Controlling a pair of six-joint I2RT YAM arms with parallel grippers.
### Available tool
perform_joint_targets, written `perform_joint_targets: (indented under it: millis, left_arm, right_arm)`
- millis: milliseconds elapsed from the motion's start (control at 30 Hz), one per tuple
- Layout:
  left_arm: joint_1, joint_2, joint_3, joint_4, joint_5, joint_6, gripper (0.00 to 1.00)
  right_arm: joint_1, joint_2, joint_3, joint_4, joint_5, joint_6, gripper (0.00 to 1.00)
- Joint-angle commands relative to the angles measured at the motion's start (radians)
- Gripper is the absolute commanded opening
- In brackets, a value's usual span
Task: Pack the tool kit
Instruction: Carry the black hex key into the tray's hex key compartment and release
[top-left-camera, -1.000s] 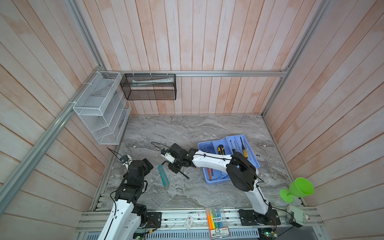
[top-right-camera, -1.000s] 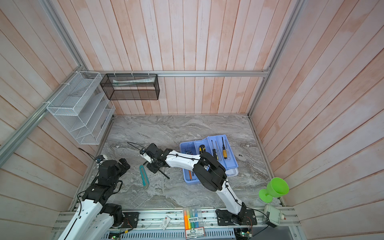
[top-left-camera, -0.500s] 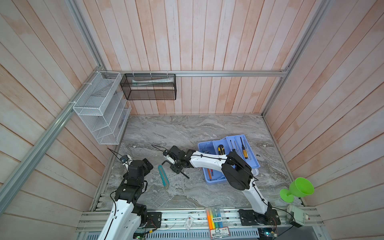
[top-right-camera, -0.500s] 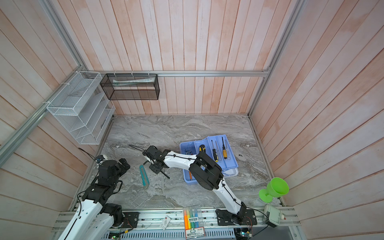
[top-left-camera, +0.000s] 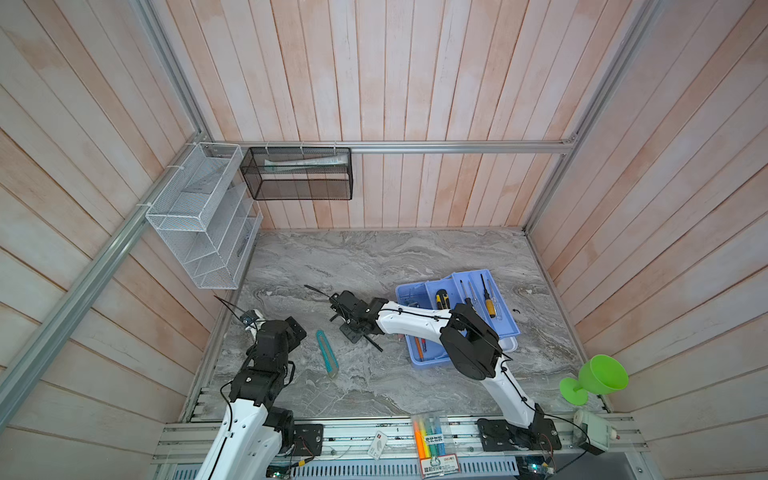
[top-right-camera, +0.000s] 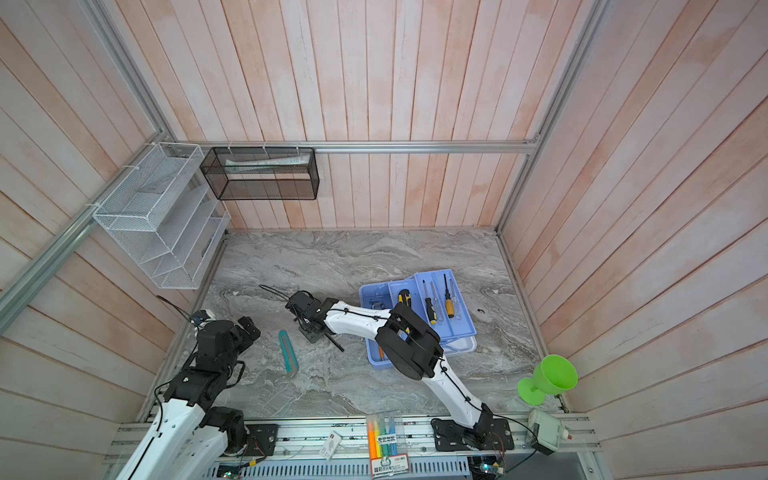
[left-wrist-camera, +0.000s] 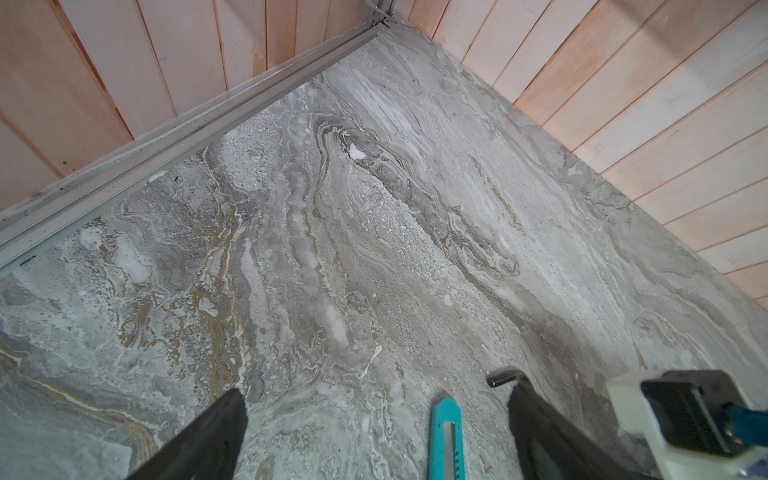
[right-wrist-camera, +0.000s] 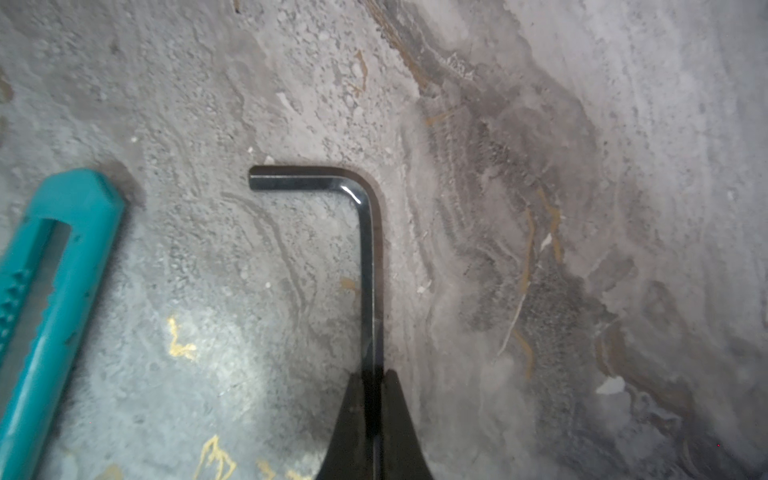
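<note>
The tool kit's light blue base (top-left-camera: 506, 330) lies open at the right of the marble table, with a yellow-black screwdriver (top-left-camera: 441, 298) and an orange-handled one (top-left-camera: 490, 306) in its tray. A teal utility knife (top-left-camera: 327, 353) (right-wrist-camera: 50, 299) lies left of centre. My right gripper (right-wrist-camera: 373, 374) (top-left-camera: 352, 332) reaches across the middle and is shut on the long shank of a black hex key (right-wrist-camera: 368, 257) that rests on the table beside the knife. My left gripper (left-wrist-camera: 376, 390) (top-left-camera: 291, 328) hangs open near the left wall, well above the table and left of the knife.
A green goblet (top-left-camera: 598, 376) stands at the front right edge. A clear pack of highlighters (top-left-camera: 430, 436) lies on the front rail. A white wire rack (top-left-camera: 199, 216) and a black mesh basket (top-left-camera: 297, 174) hang on the walls. A small black bit (top-left-camera: 516, 310) lies right of the base.
The right gripper's jaws have closed onto the hex key, and its elbow has shifted slightly left. The left arm has not moved.
</note>
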Motion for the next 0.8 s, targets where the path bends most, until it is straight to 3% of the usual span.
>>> perform_joint_targets:
  millis: [0, 200, 467, 600, 767]
  left_arm:
    - [0.003, -0.003, 0.023, -0.014, -0.010, 0.011, 1.00]
    - [0.004, 0.004, 0.025, -0.017, -0.014, 0.009, 1.00]
    - [0.004, 0.011, 0.026, -0.013, -0.010, 0.012, 1.00]
    - [0.003, 0.009, 0.026, -0.014, -0.010, 0.012, 1.00]
    - [0.004, -0.003, 0.024, -0.014, -0.009, 0.013, 1.00]
  right_arm:
    - [-0.007, -0.068, -0.043, 0.013, 0.016, 0.040, 0.00]
    - [-0.033, -0.190, -0.150, 0.131, -0.042, 0.094, 0.00]
    - [-0.078, -0.323, -0.246, 0.172, -0.027, 0.144, 0.00]
    - [-0.116, -0.399, -0.307, 0.170, -0.002, 0.181, 0.00]
    - [-0.151, -0.544, -0.419, 0.156, 0.107, 0.248, 0.00]
